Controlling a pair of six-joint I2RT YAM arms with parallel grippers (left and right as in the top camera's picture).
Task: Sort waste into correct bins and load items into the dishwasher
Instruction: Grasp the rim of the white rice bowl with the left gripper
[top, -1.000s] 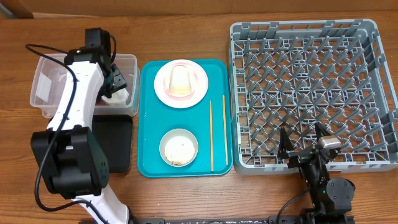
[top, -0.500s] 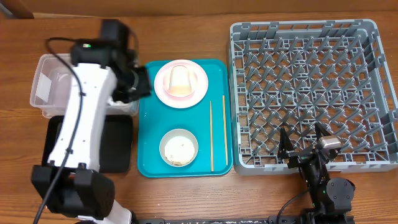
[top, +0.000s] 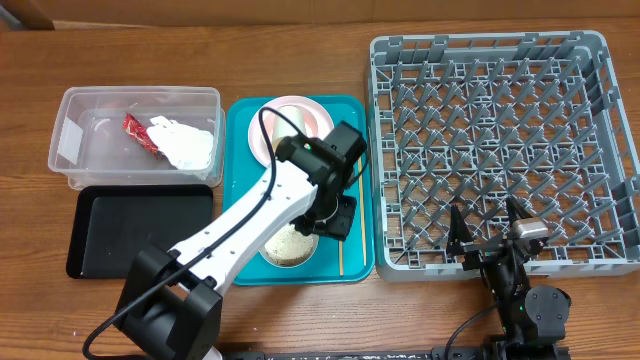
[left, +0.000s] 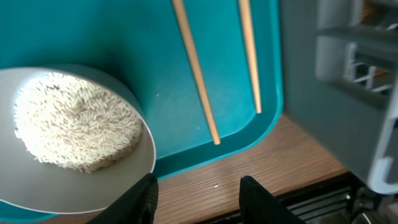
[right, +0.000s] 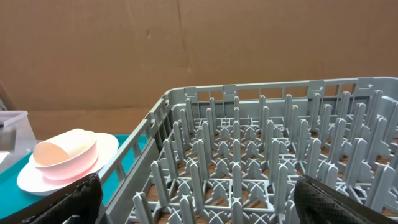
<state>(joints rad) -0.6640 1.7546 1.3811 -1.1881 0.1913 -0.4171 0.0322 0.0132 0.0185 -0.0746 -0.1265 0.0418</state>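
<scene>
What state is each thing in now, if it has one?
clear tub, holds wrapper and tissue.
black tray, empty.
white bowl, holds rice.
cup, on its side on the pink dish.
dish rack, empty.
left gripper, open.
right gripper, open.

teal tray (top: 236, 150) | grey grid rack (top: 490, 42) | black tray (top: 120, 230) | clear tub (top: 140, 93) | red wrapper (top: 136, 133) | white tissue (top: 190, 146) | white bowl (left: 142, 163), whitish rice (left: 74, 121) | tan chopsticks (left: 196, 68) | pink dish (right: 96, 157), cream cup (right: 62, 148) | brown wood-grain table (top: 300, 50)

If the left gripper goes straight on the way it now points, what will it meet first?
Likely the bare teal tray, between the rice bowl and the nearer chopstick; depth is unclear.
</scene>
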